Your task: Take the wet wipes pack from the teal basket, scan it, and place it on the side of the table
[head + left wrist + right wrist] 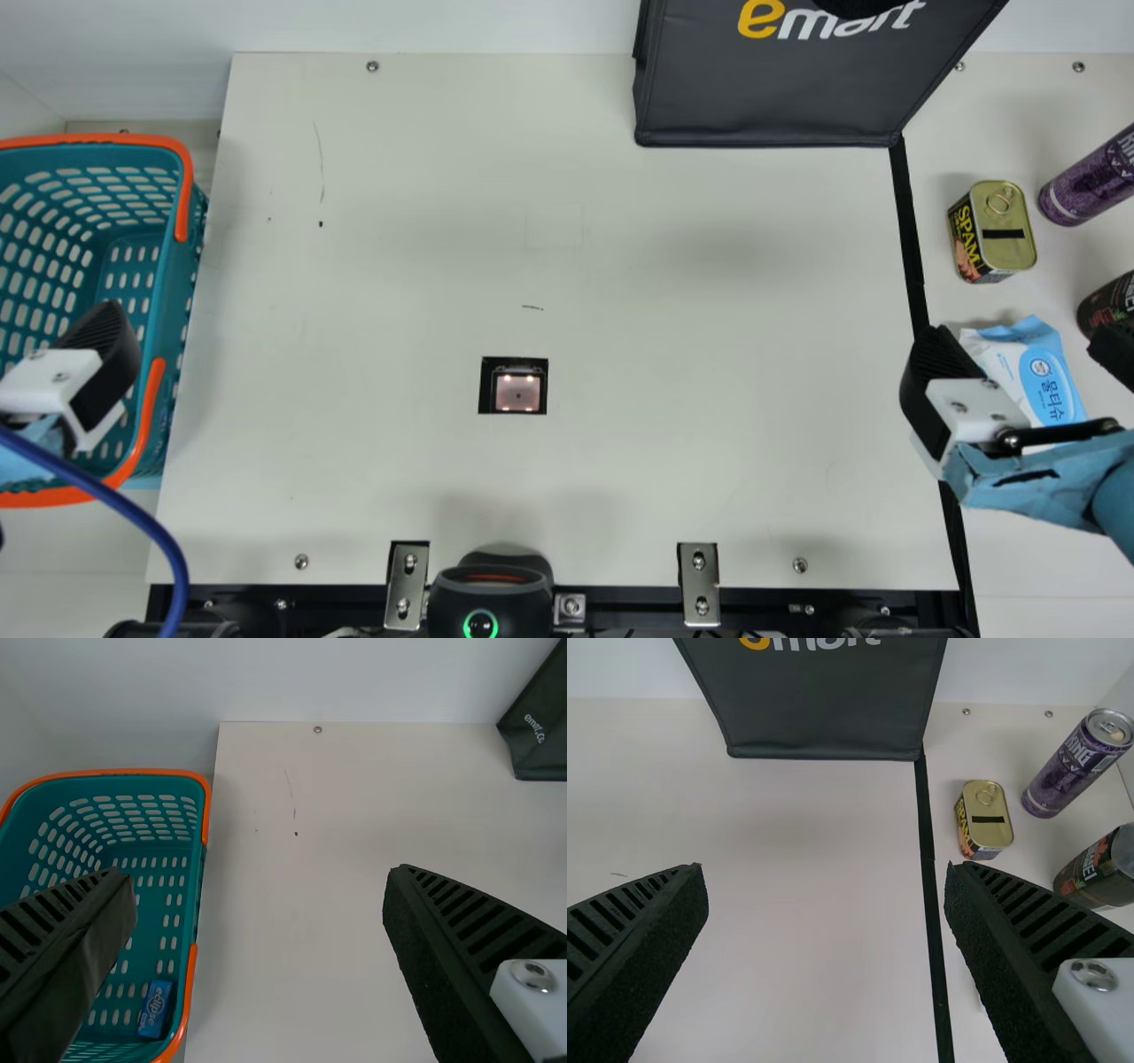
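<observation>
Both left hand (99, 354) and right hand (1025, 353) gape; left wrist view shows a blue box (155, 1008), main view the wet wipes pack (1047, 383), long axis slanting far-left to near-right.

Main view from high over the table (673, 461), facing down, wrist views slanted across, dark bag (762, 97) in all

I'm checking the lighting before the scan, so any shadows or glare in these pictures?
Main view: bright spots in the scanner window, a ring glowing green; left wrist view: soft shadow on the table beside the basket; right wrist view: slight shine on the purple can's lid.
</observation>
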Controlling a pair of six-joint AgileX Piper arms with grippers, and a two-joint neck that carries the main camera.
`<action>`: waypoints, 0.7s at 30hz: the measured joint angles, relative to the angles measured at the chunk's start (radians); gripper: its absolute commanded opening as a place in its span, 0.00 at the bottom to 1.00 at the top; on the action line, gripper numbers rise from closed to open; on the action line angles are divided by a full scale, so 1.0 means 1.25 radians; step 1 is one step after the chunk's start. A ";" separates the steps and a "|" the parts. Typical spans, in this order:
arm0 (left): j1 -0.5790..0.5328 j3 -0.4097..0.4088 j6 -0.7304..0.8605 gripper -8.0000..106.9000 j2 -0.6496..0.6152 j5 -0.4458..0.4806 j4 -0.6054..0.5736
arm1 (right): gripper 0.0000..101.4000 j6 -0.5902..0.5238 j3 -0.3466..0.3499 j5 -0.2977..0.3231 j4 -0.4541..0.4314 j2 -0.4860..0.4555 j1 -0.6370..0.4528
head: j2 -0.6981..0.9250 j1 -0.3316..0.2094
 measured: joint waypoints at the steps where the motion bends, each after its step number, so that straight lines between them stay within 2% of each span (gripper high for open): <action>1: 0.000 0.000 0.000 0.85 0.000 0.000 0.000 | 0.94 0.000 0.000 0.000 0.000 0.000 0.000 | 0.000 0.000; 21: 0.000 0.000 0.000 0.85 0.000 0.000 0.000 | 0.94 0.000 0.000 0.001 0.000 0.000 0.000 | 0.000 0.000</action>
